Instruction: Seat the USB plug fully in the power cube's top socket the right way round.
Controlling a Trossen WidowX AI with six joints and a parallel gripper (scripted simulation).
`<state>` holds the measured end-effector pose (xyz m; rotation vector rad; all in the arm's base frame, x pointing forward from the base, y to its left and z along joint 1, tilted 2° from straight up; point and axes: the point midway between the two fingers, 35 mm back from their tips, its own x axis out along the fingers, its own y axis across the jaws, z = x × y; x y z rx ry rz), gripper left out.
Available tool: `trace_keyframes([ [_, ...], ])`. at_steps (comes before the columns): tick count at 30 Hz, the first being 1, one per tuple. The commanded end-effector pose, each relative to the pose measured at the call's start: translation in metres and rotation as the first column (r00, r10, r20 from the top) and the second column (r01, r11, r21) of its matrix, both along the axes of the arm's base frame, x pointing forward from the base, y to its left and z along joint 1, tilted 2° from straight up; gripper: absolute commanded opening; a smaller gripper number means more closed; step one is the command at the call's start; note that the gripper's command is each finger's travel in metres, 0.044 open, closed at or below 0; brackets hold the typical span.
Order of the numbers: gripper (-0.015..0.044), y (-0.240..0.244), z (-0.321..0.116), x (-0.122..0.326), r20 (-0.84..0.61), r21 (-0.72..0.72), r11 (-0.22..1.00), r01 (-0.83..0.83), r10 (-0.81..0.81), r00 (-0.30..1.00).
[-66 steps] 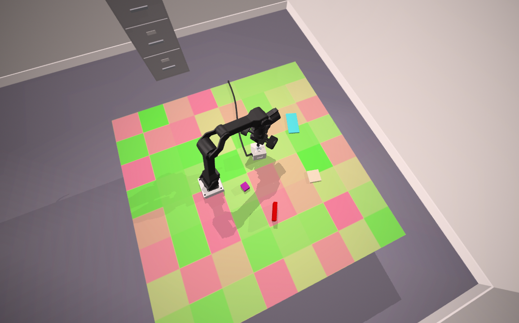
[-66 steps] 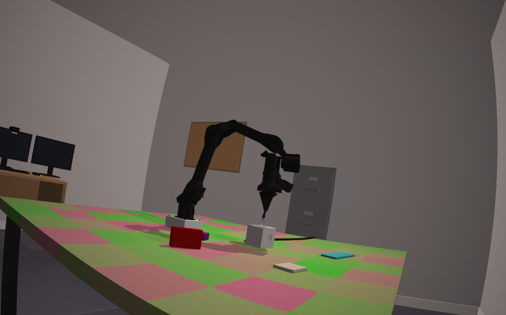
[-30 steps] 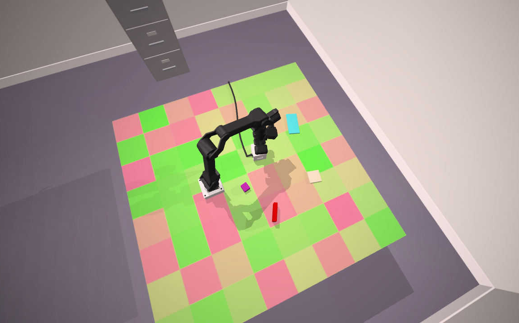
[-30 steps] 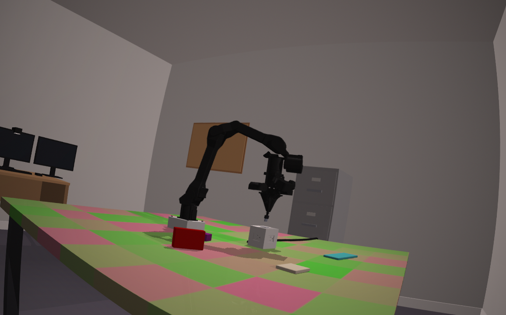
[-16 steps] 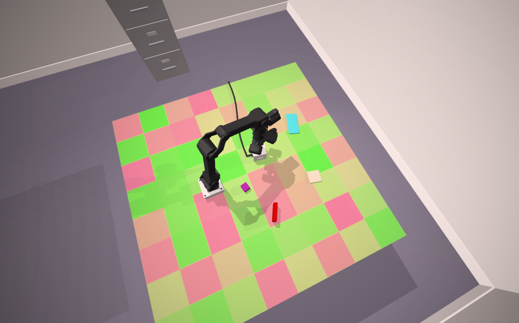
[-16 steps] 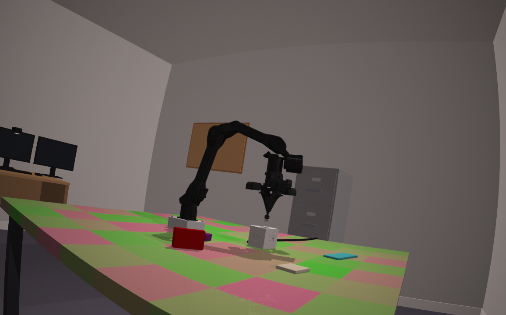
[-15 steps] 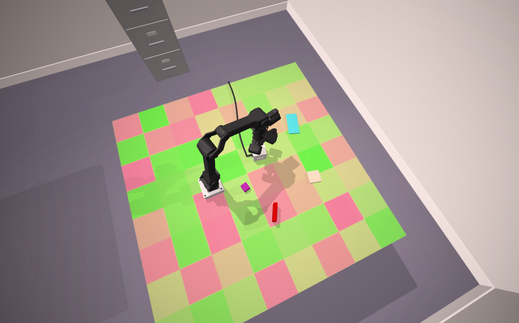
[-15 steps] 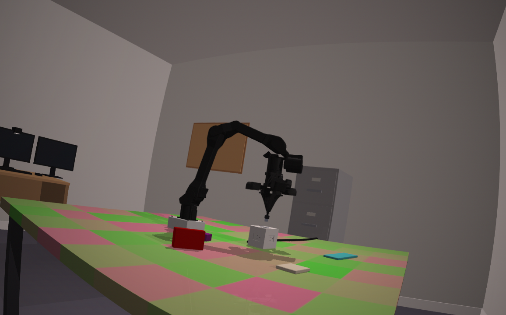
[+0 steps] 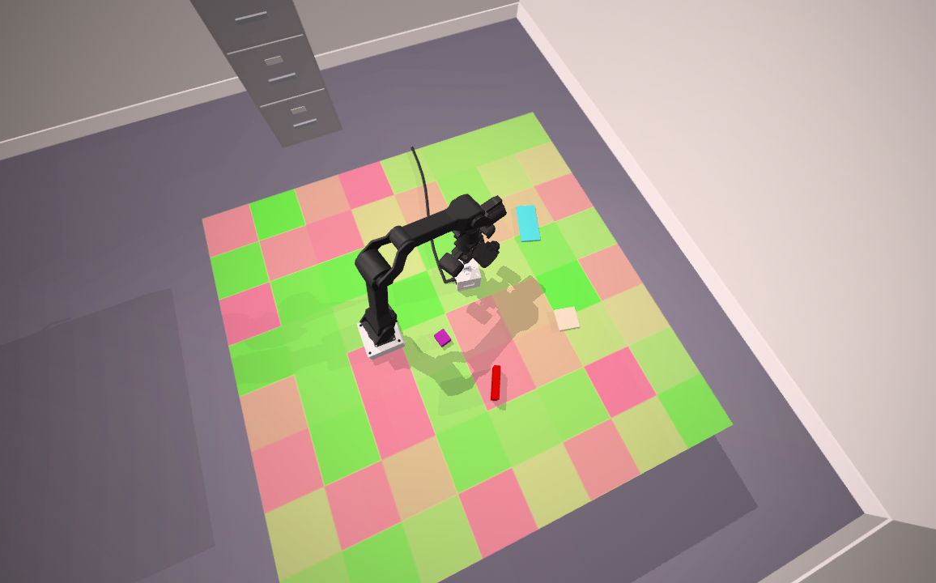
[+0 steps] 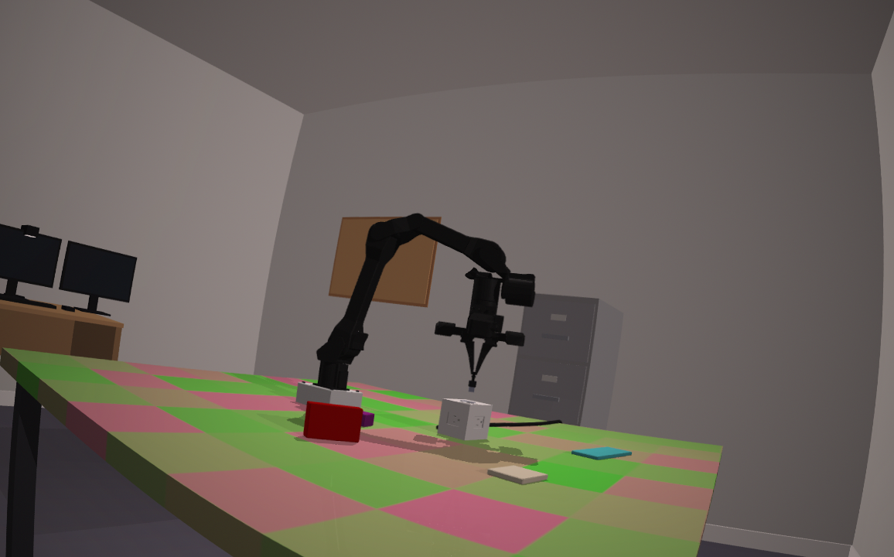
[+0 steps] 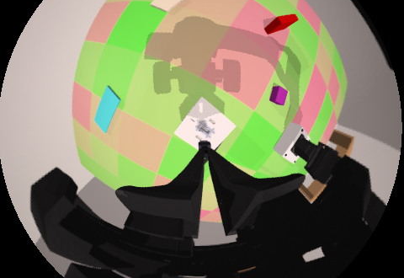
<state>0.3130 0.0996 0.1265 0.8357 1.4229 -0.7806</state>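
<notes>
The white power cube (image 9: 468,283) (image 10: 465,423) (image 11: 223,128) stands upright on the table with sockets on its faces. My gripper (image 10: 472,377) (image 11: 205,152) points down above it, shut on the small USB plug (image 10: 472,388) (image 11: 204,144). The plug's metal end points down, and a gap shows between it and the cube's top in the exterior view, so it is out of the socket. In the wrist view the cube is turned about diagonally under the fingers. The plug covers part of the top socket, and which way round it faces is too small to tell.
A black cable (image 9: 426,195) (image 10: 537,423) runs from the cube across the table. A magenta block (image 9: 442,338) (image 11: 279,95) and red block (image 9: 495,382) (image 10: 333,422) (image 11: 281,24) lie nearer the arm's base. A cyan slab (image 9: 528,223) (image 10: 601,452) (image 11: 107,109) and cream slab (image 9: 567,319) (image 10: 517,474) (image 11: 168,1) lie beyond.
</notes>
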Motion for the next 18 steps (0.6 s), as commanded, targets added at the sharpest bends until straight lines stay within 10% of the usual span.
trace_keyframes([
  [1,0.0,0.0001,-0.0005,0.0001,-0.004,0.001,0.993,0.119,-0.119,0.993],
  [18,0.0,0.0001,-0.0005,0.0001,-0.019,0.0,0.845,0.535,-0.535,0.845],
])
